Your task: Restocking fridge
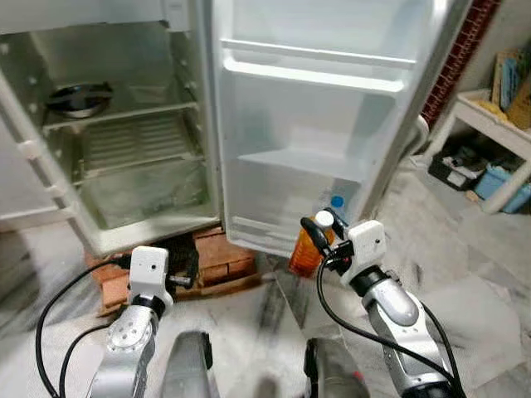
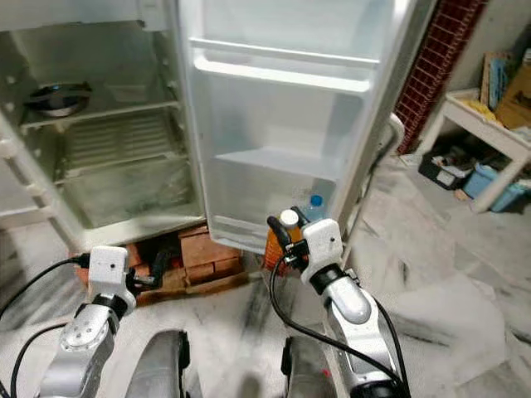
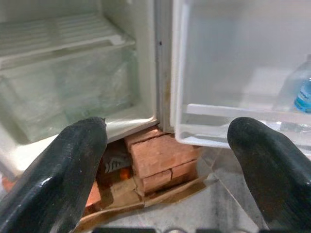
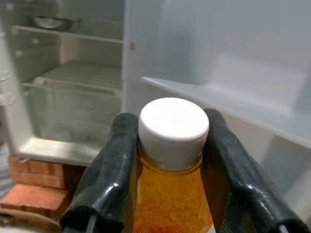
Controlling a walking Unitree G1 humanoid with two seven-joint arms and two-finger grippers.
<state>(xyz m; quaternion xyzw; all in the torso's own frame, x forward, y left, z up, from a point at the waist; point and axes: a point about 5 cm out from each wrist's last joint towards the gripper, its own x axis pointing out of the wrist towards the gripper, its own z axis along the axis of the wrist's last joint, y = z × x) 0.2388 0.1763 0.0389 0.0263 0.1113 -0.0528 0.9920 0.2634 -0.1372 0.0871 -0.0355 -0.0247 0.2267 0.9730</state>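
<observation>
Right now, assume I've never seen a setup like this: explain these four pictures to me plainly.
This is a humanoid robot restocking a fridge. Two pictures come from its head, looking down at its own silver arms. The other two come from cameras on its wrists, looking along each gripper's black fingers. The right gripper is shut on an orange bottle with a white cap, held up before the open fridge door. The left gripper is open and holds nothing. The fridge stands on bricks. A metal bowl sits on an upper shelf, and a water bottle stands in the door's bottom rack.
</observation>
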